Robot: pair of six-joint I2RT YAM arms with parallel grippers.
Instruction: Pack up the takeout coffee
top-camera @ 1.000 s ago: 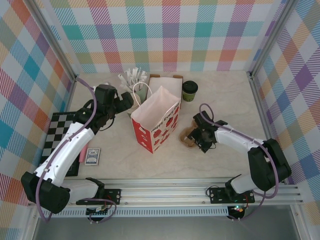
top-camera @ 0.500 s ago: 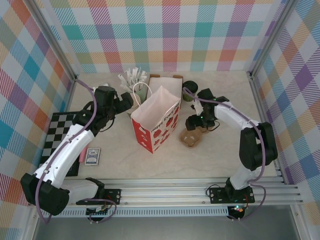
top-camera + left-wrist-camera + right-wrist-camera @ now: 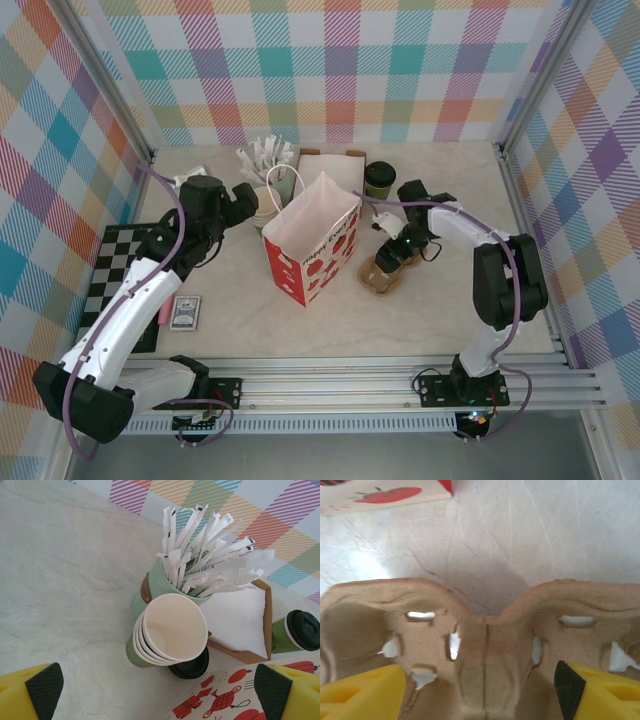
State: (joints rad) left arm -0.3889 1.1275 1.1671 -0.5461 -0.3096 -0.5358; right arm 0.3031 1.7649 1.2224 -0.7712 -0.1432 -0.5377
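Well to the left of the white paper bag (image 3: 312,240), printed with red motifs and standing open-mouthed, a black-and-white checkered mat (image 3: 118,268) lies flat with a small card box (image 3: 184,313) beside it. Nearer the bag's left rear corner, the left gripper (image 3: 159,686) hangs with its yellow, black-padded fingers (image 3: 44,686) spread wide and nothing between them. Under it, a stack of cream paper cups (image 3: 175,630) leans against a pale-green cup (image 3: 155,582) crammed with white paper packets; a loose black lid (image 3: 192,666) lies at the stack's foot. Behind the bag, a brown cardboard tray (image 3: 267,625) holds white napkins.

The takeout coffee (image 3: 379,180) stands upright behind the bag's right rear corner, just right of the tray. It is a smooth dark-green paper cylinder whose long axis is vertical and whose round black lid faces up.

Right of the bag lies a moulded brown pulp cup carrier (image 3: 485,630), rough and perforated, its wells empty. The right gripper (image 3: 475,692) straddles its centre ridge, fingers parted and clamping nothing.
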